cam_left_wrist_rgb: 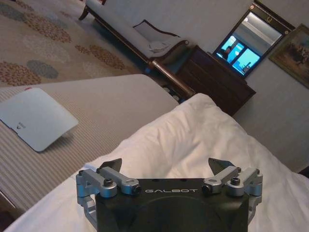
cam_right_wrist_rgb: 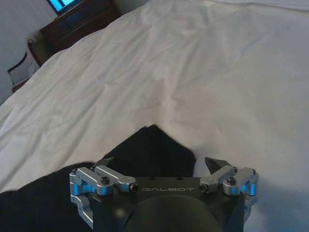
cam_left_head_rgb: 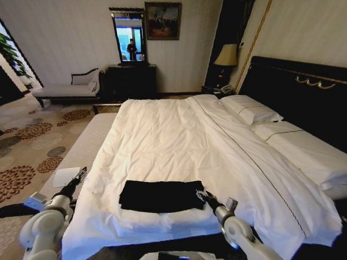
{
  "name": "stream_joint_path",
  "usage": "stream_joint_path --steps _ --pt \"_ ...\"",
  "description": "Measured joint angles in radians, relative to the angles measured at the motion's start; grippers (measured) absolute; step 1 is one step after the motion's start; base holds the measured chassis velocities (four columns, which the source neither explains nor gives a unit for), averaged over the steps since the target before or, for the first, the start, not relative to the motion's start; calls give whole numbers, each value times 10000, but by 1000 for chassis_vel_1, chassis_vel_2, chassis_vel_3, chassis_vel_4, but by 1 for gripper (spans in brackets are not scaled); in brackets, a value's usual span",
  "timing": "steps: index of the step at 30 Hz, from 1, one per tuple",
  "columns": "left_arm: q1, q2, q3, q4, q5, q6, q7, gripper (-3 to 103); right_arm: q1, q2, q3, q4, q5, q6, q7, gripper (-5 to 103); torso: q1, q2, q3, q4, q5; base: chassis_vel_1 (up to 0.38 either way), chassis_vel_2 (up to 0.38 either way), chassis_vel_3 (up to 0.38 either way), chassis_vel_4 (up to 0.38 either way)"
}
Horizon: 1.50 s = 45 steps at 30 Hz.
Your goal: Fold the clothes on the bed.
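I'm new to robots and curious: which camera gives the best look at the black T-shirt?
The head view: the whole black T-shirt lies there as a folded rectangle on the white bed, between both arms. The right wrist view catches just one corner near the open fingers; the left wrist view looks over bedding.

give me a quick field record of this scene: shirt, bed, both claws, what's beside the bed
shirt: black T-shirt, lying as a flat rectangle near the side edge of the bed
bed: white duvet, pillows by the dark headboard
left claw: open, at the bed's left edge, off the shirt
right claw: open, at the shirt's right edge
beside bed: striped bench with a white flat item
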Motion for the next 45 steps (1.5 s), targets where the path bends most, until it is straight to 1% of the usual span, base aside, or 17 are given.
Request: stream_joint_path --steps 3,6,11,13,15,17,20,24,25,29,31,36,38,39,41,44,45 --pt "-51 -9 93 5 35 22 -6 100 265 83 -39 -307 8 -55 97 100 0 0 0 -2 2 0 0 0 0" --pt "-95 4 200 68 63 32 -12 100 730 146 -184 -972 -123 -414 373 101 0 0 0 -1 2 0 0 0 0" --pt "-106 -1 308 110 116 40 -16 100 1511 187 -430 -1806 -358 -848 937 91 -1 2 -1 2 1 0 0 0 0" --pt "-107 -14 334 112 142 41 -16 100 1702 191 -471 -1980 -390 -882 995 91 -1 1 -1 1 0 0 0 0 0" --pt "-110 -71 406 112 227 41 -17 100 2062 212 -502 -2282 -433 -896 1109 86 -1 1 -1 1 0 0 0 0 0" --pt "-111 -147 460 81 288 45 -21 100 2229 238 -444 -2370 -430 -843 1224 89 0 0 2 1 3 0 0 0 0" --pt "-101 -202 478 20 303 48 -23 100 2145 217 -233 -2142 -351 -723 1343 90 1 -1 2 -1 6 0 0 0 0" --pt "-48 -245 459 -40 313 50 -26 100 1436 36 198 -1099 -173 -409 1439 90 1 -1 3 -4 4 0 0 0 0" --pt "-28 -259 439 -52 313 50 -26 100 1126 -47 320 -655 -52 -366 1470 95 1 -1 2 -4 2 0 0 0 0" --pt "22 -367 438 -83 365 38 -26 100 -3 -192 505 799 819 -527 1876 100 -2 0 0 -3 1 0 0 0 0" --pt "26 -402 457 -105 381 33 -26 100 -171 -192 484 1013 1012 -622 2007 102 -2 1 0 -4 0 0 0 0 0" --pt "50 -528 539 -227 447 29 -25 100 -439 12 139 1070 1179 -859 2213 96 -2 0 0 -3 2 0 0 0 0" --pt "81 -531 540 -257 449 26 -25 100 -413 98 65 918 1229 -900 2217 86 -2 0 0 -3 3 0 0 0 0" --pt "98 -523 523 -265 448 23 -25 100 -397 140 42 860 1297 -934 2217 86 -1 0 0 -3 1 0 0 0 0" --pt "120 -490 482 -265 440 16 -25 100 -399 166 19 832 1332 -970 2217 82 -1 0 0 -3 0 0 0 0 0" --pt "164 -405 392 -263 408 -8 -23 100 -407 226 -28 745 1268 -993 2188 65 -1 0 0 -3 0 0 0 0 0" --pt "164 -405 392 -263 408 -8 -23 100 -407 226 -28 745 1268 -993 2188 65 -1 0 0 -3 0 0 0 0 0"
